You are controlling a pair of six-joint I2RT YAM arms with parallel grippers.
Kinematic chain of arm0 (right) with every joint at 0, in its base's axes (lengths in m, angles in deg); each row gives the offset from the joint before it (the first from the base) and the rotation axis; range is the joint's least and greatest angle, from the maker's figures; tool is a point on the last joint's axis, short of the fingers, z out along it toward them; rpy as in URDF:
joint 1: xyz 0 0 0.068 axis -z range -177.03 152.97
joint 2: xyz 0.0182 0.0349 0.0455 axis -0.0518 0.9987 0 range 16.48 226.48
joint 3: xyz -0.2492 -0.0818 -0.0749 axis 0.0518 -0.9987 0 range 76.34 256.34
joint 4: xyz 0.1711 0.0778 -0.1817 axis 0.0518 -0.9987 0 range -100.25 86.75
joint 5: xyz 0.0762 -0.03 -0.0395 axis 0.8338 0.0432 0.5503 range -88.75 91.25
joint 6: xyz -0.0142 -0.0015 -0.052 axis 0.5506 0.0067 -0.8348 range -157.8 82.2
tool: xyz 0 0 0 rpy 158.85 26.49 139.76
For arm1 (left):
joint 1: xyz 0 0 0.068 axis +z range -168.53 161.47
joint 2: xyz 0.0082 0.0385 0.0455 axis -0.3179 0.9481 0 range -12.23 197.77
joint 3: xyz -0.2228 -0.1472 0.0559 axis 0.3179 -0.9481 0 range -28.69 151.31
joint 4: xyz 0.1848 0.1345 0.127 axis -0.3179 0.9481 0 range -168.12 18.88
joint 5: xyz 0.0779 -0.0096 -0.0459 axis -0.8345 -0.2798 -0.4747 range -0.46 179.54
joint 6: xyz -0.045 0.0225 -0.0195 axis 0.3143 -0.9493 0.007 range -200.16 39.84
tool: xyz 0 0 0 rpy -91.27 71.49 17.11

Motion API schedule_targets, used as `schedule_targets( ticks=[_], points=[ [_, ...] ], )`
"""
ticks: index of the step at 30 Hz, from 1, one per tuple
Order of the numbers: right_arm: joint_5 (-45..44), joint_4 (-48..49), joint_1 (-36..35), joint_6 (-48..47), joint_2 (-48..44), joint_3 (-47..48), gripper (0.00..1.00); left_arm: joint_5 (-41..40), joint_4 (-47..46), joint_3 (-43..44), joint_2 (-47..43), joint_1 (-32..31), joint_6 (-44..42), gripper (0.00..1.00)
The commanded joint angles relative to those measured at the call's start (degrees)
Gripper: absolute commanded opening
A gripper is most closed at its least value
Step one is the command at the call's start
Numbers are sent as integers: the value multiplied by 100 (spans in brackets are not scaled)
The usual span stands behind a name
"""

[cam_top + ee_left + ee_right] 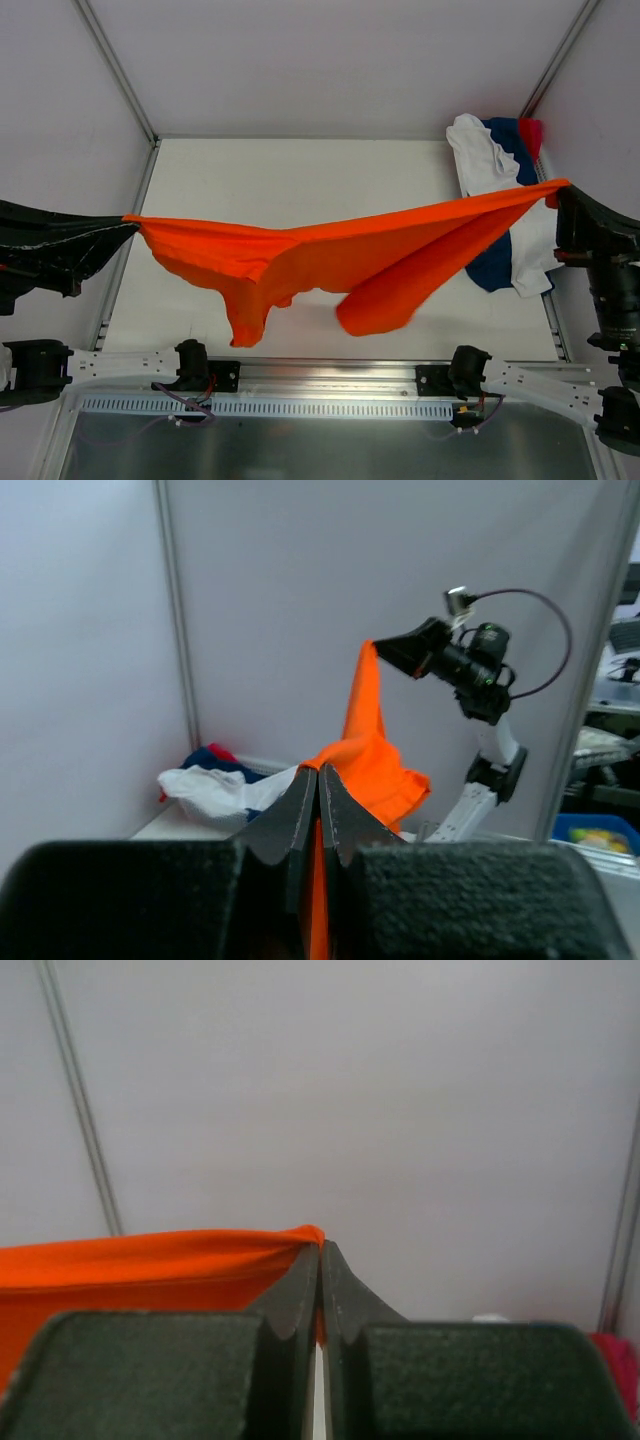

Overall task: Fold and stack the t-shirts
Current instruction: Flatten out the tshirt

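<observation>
The bright orange t-shirt [340,260] hangs stretched in the air above the table between both arms, its middle sagging toward the near edge. My left gripper [128,222] is shut on its left corner; in the left wrist view [320,772] orange cloth [365,750] shows pinched between the shut jaws. My right gripper [562,186] is shut on the right corner; in the right wrist view [320,1248] the orange cloth [150,1265] runs off to the left. The white t-shirt [480,155], navy blue t-shirt [495,262] and red-pink t-shirt [531,132] lie heaped at the back right.
The white table [300,190] is boxed in by pale walls with metal frame posts [115,70]. The arm bases and a metal rail [330,385] run along the near edge. The right arm [480,680] shows in the left wrist view.
</observation>
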Motion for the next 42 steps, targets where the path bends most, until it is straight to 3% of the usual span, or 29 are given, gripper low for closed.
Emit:
schedule_targets(
  ticks=[1, 3, 8, 17, 21, 26, 28, 30, 33, 34, 36, 37, 42],
  points=[
    [229, 1901, 0, -1475, 372, -173, 0, -363, -211, -227, 503, -32, -728, 0],
    [-423, 1957, 9, -2019, 759, -33, 1, -1068, -167, -245, 715, -32, -905, 0],
    [-600, 938, 9, -1645, 1428, 249, 1, -736, -184, -359, 637, -32, -607, 0],
    [-1083, 120, 9, -722, 683, -401, 1, -2089, -35, -877, -75, -32, -572, 0],
    [-1285, -784, 0, -441, 305, -305, 0, -1654, 123, -1229, -575, -32, -379, 0],
    [-786, -2689, 9, 769, -3, 688, 0, -1519, 702, -1580, -1340, -32, 34, 0],
    [-356, -3017, 9, 1035, -231, 811, 1, -1327, 800, -1659, -1613, -32, 228, 0],
    [75, -3351, 17, 1211, -346, 785, 1, -950, 835, -1625, -1657, -32, 237, 0],
    [1085, -3896, 79, 1370, -338, 837, 1, 489, 896, -1178, -1369, -32, 597, 0],
    [1662, -4063, 96, 1536, -189, 890, 0, 1390, 923, -1020, -1263, -23, 737, 0],
    [2732, -4555, 167, 1765, 22, 1136, 1, 2238, 941, -606, -982, 90, 948, 0],
    [3149, -4844, 193, 1992, 145, 1241, 0, 3104, 941, -414, -911, 161, 1019, 0],
    [5950, -5111, 421, 2889, 665, 1673, 1, 5210, 862, -157, -892, 968, 1440, 0]
  ],
)
